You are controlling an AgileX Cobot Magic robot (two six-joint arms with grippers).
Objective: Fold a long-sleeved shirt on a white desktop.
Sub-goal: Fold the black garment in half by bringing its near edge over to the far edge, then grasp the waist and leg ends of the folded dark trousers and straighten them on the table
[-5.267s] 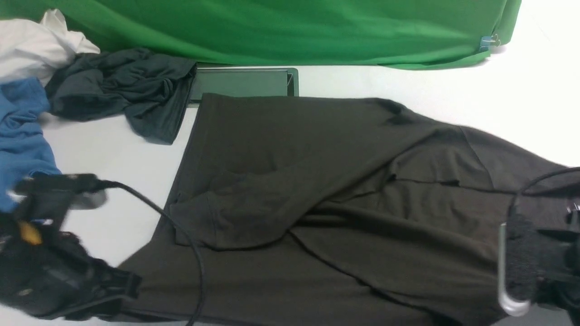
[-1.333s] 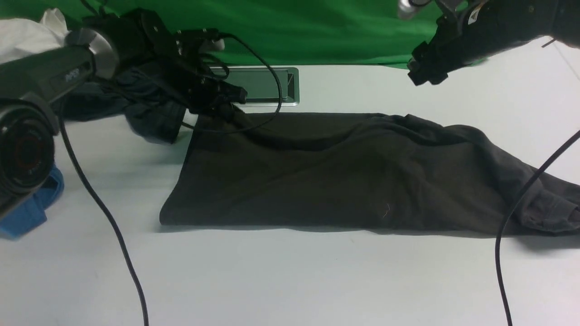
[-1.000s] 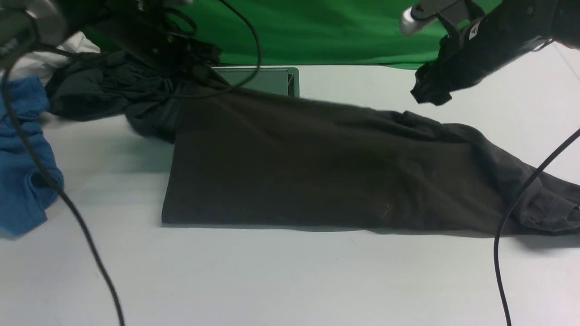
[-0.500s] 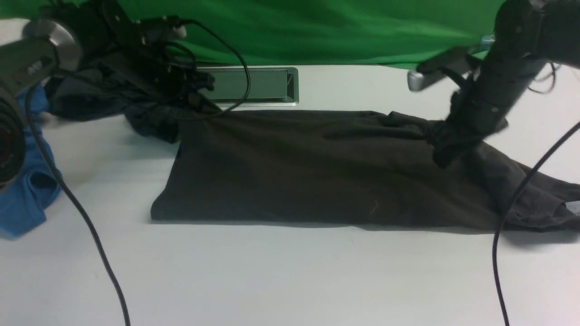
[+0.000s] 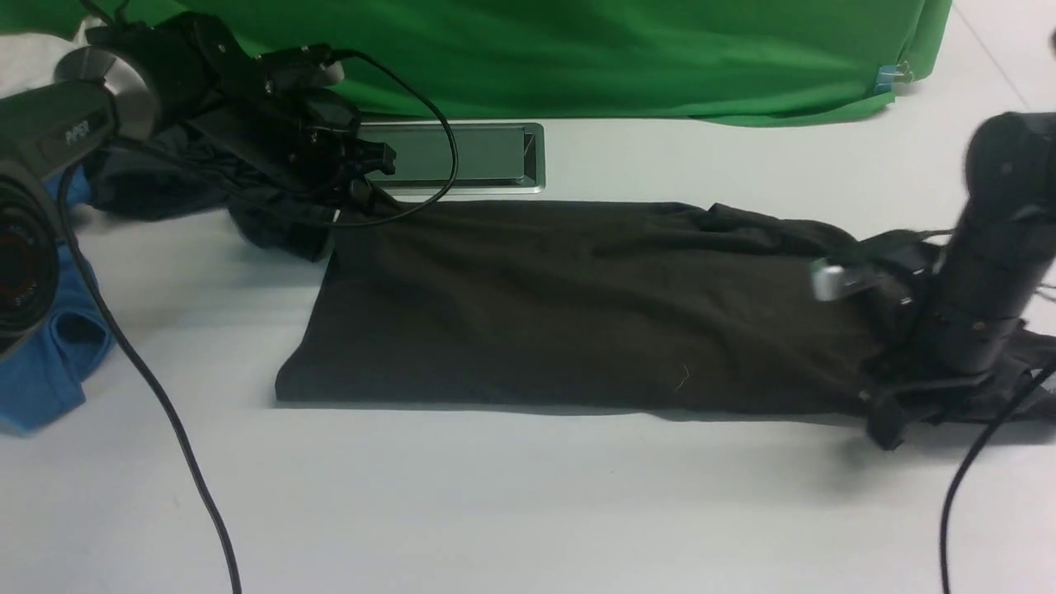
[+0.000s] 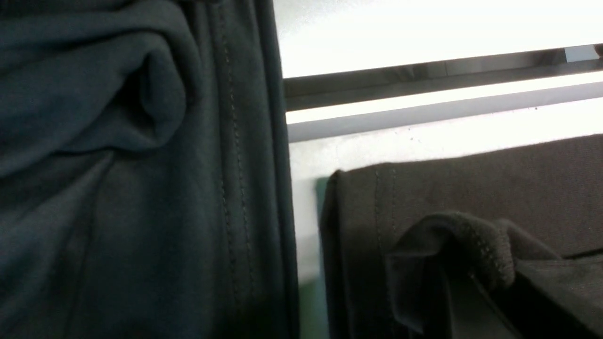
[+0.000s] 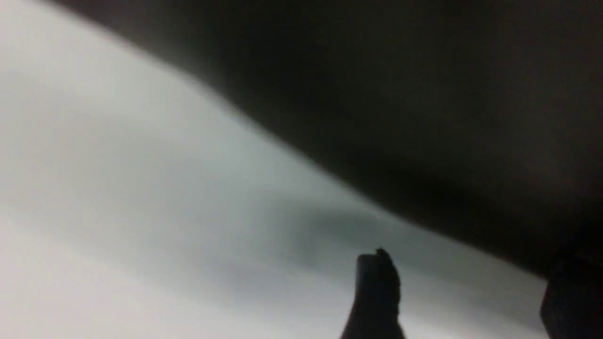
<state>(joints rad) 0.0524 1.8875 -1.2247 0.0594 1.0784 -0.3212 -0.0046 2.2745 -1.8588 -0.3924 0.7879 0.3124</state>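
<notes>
While the left end effector (image 5: 363, 192) grips the long-sleeved shirt (image 5: 577, 305), the released right end effector (image 7: 473, 296) has descended.

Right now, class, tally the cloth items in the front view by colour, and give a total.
Dark olive-brown: 1, the long-sleeved shirt
Dark teal-grey: 1, the teal-grey garment
Blue: 1, the blue garment
Green: 1, the green cloth
Total: 4
A whitish patch at the far left edge is too hidden to count.
</notes>
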